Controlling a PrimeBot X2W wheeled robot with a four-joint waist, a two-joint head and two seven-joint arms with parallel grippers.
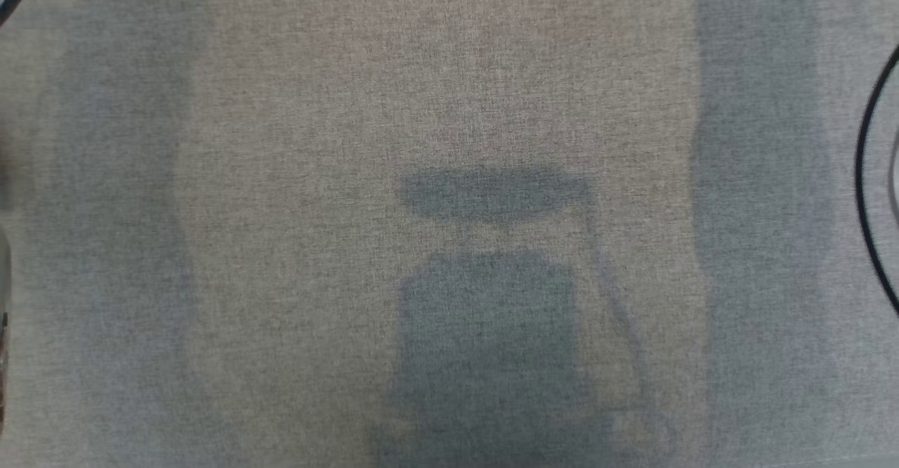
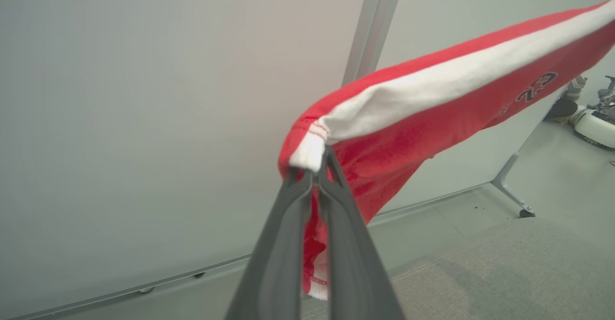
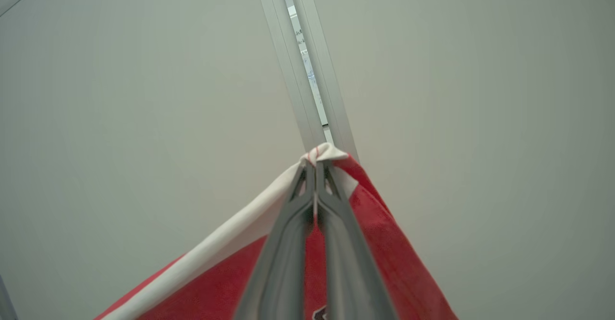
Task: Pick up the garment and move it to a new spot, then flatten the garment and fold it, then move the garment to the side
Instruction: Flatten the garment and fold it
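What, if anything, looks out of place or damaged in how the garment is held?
Nothing stands out. The left gripper and the right gripper are each shut on the white-striped edge of the red garment, held in the air. No tear or stain shows. The grey surface lies smooth.

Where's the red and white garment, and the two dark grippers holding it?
Red and white garment (image 2: 432,118): left wrist view, red cloth under the white stripe.
Left gripper (image 2: 315,172): left wrist view, between its shut fingertips.
Right gripper (image 3: 315,167): right wrist view, between its shut fingertips.
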